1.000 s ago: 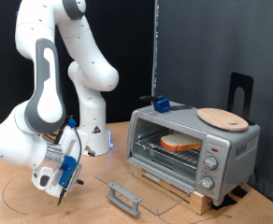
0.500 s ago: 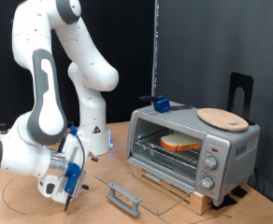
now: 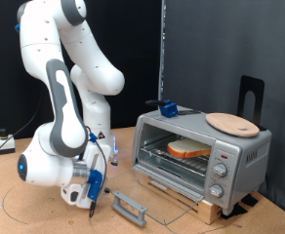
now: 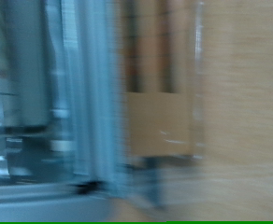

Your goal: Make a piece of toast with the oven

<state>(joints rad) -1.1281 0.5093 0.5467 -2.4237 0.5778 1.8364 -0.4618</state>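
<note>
I am holding my gripper low by the open glass door's handle; it is fully open. The piece of toast is lying on the oven rack.

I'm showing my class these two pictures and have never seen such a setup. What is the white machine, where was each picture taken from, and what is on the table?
The white machine is a robot arm; its gripper hangs low over the wooden table, beside the handle of the open glass door. One picture comes from a camera off the arm, the other from a camera on its hand, and is blurred. The oven stands on the table with the piece of toast on its rack. A round wooden board lies on top. Nothing shows between the fingers.
</note>
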